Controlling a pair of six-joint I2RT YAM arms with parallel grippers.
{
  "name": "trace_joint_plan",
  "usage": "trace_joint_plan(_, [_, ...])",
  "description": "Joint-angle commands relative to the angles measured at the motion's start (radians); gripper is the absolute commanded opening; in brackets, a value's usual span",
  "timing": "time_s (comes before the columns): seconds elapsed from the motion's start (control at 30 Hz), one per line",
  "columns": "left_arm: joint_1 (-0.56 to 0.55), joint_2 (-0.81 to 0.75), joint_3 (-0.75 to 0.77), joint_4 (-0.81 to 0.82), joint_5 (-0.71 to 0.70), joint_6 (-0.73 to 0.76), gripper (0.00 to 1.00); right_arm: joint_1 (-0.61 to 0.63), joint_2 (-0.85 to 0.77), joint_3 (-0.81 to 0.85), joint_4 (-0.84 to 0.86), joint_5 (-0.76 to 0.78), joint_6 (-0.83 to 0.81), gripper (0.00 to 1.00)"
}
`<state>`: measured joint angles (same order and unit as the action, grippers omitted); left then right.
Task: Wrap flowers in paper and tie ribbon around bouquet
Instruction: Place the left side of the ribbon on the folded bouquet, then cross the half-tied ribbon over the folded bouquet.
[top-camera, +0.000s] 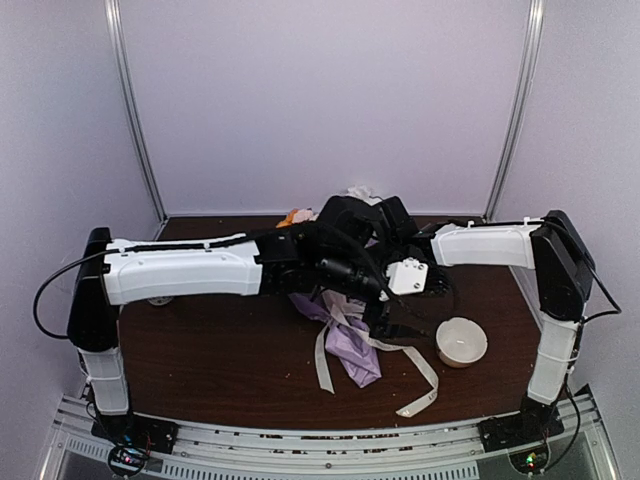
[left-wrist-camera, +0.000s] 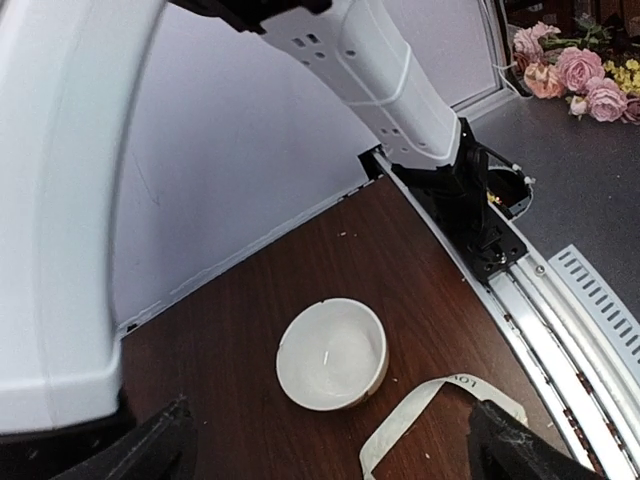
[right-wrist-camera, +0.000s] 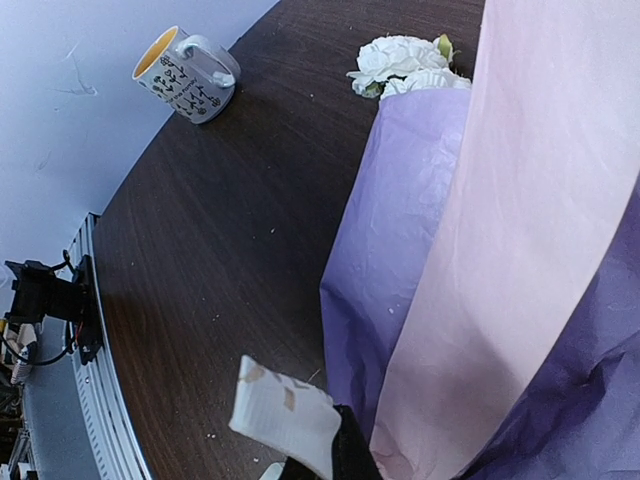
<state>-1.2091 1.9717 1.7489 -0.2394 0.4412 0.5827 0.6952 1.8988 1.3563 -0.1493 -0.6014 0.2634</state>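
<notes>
The bouquet (top-camera: 357, 350) lies mid-table, a purple paper (right-wrist-camera: 400, 230) cone with a pale pink fold stripe (right-wrist-camera: 500, 220). White flowers (right-wrist-camera: 400, 60) poke from its far end. The cream ribbon (top-camera: 325, 365) trails loosely from the bundle toward the front edge. My right gripper (right-wrist-camera: 330, 465) is shut on a ribbon end (right-wrist-camera: 285, 410), right beside the paper. My left gripper (left-wrist-camera: 335, 455) stands wide open with nothing between its fingers (left-wrist-camera: 150, 450), above bare table, near another ribbon loop (left-wrist-camera: 420, 415). In the top view both arms cross over the bouquet and hide most of it.
A round white bowl (top-camera: 461, 342) sits right of the bouquet, just ahead of the left gripper (left-wrist-camera: 332, 353). A patterned mug (right-wrist-camera: 190, 72) with a yellow inside stands far off on the table. The metal rail (left-wrist-camera: 560, 330) runs along the near edge.
</notes>
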Motion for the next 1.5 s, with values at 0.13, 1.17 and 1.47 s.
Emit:
trace_joint_plan(0.13, [0.295, -0.401, -0.483, 0.546, 0.162, -0.394, 0.45, -0.002, -0.051, 0.011, -0.003, -0.027, -0.034, 0.00])
trace_joint_plan(1.17, [0.556, -0.168, -0.532, 0.399, 0.289, -0.298, 0.28, 0.029, -0.078, -0.029, -0.061, -0.114, -0.185, 0.00])
trace_joint_plan(1.47, [0.557, -0.182, -0.584, 0.467, 0.352, -0.382, 0.00, 0.025, -0.112, -0.051, -0.077, -0.034, -0.170, 0.15])
